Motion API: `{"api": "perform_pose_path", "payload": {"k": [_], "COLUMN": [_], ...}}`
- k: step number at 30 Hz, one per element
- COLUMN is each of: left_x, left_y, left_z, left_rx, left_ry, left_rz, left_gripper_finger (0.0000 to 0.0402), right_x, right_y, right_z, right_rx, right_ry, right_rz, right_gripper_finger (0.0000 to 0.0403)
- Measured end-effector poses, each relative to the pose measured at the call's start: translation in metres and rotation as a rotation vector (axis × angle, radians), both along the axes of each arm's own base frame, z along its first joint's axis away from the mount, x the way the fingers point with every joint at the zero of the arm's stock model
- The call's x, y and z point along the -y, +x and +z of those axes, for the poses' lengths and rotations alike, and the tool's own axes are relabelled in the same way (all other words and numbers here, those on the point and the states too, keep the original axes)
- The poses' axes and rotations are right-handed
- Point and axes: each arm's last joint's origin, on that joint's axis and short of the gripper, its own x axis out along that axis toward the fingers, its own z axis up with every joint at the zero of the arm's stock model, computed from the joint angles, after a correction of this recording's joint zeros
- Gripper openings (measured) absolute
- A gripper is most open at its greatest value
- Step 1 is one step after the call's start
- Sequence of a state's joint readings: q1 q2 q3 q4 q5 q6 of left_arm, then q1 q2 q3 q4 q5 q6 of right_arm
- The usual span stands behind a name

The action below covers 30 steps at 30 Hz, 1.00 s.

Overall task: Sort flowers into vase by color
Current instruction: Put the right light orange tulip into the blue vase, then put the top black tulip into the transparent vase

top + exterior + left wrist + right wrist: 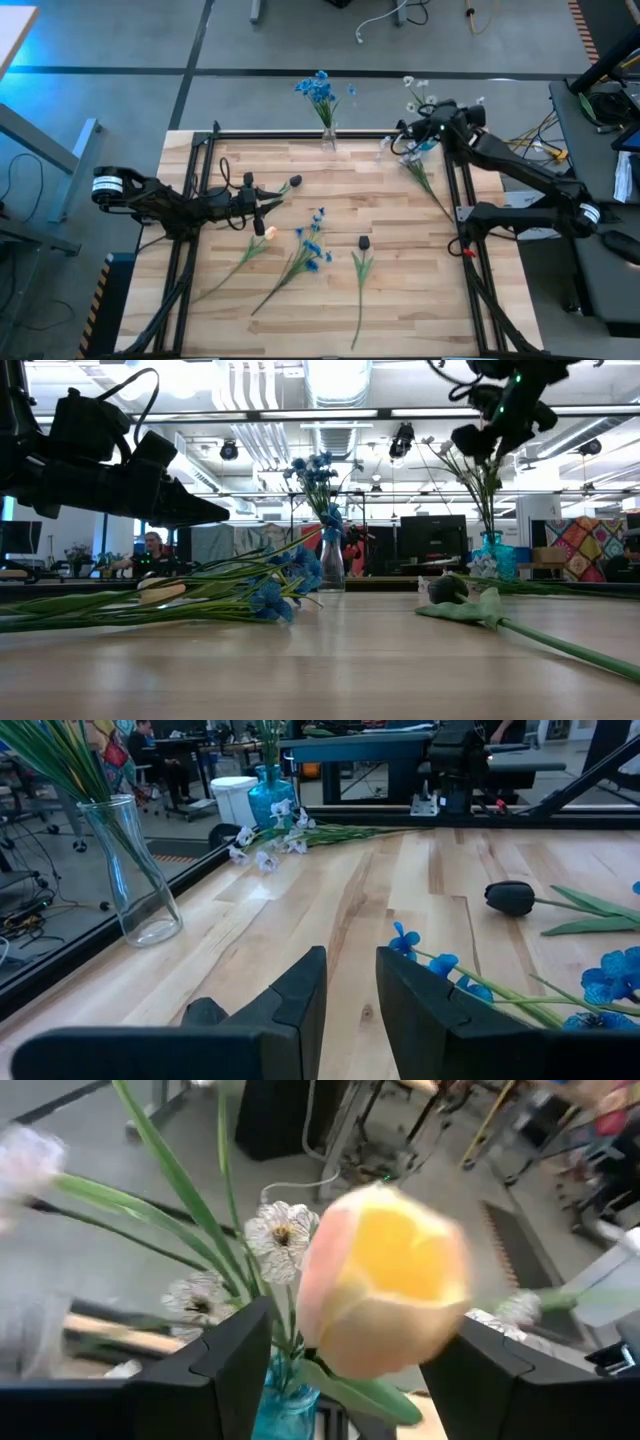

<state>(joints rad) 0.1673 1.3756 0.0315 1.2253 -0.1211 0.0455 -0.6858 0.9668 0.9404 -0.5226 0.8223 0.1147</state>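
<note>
Pale yellow-orange tulip [385, 1280] hangs between the right pincer's [345, 1370] spread fingers over the blue vase [400, 150]; light, floppy, best gripped mid-stem.

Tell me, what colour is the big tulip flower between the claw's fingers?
Yellow-orange with pink edges; the tulip flower shows best in the right wrist view.

No readable text, labels, brands or numbers anywhere in these views. Nothing legible on the table, arms, vases or room background.
</note>
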Motion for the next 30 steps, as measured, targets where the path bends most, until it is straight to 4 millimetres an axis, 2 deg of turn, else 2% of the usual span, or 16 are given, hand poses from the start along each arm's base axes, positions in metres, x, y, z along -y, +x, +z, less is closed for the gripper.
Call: {"api": "perform_pose_path", "payload": {"k": [11,13,17,21,27,30], "left_x": [0.0,0.0,0.0,0.002,0.002,0.003], "left_y": [0.0,0.0,0.0,0.0,0.0,0.0], "left_z": [0.0,0.0,0.0,-0.001,-0.004,-0.007], "left_rx": [0.003,0.004,0.001,-0.011,-0.044,-0.069], "left_ry": [-0.006,-0.011,-0.013,-0.01,-0.02,-0.033], "left_rz": [0.001,0.001,-0.012,-0.057,-0.075,-0.09], "left_gripper_finger": [0.0076,0.0076,0.0076,0.0076,0.0076,0.0076], "right_x": [-0.013,-0.016,-0.028,-0.046,-0.077,-0.089], "right_y": [-0.011,-0.013,-0.013,-0.013,-0.012,-0.006], "right_z": [0.061,0.072,0.086,0.091,0.085,0.076], "right_rx": [0.081,0.096,0.117,0.119,0.114,0.117], "right_ry": [0.086,0.105,0.16,0.144,0.13,0.134], "right_rz": [0.08,0.136,0.364,0.481,0.649,0.734], "right_gripper_finger": [0.0225,0.0224,0.0214,0.0158,0.003,0.0017]}}
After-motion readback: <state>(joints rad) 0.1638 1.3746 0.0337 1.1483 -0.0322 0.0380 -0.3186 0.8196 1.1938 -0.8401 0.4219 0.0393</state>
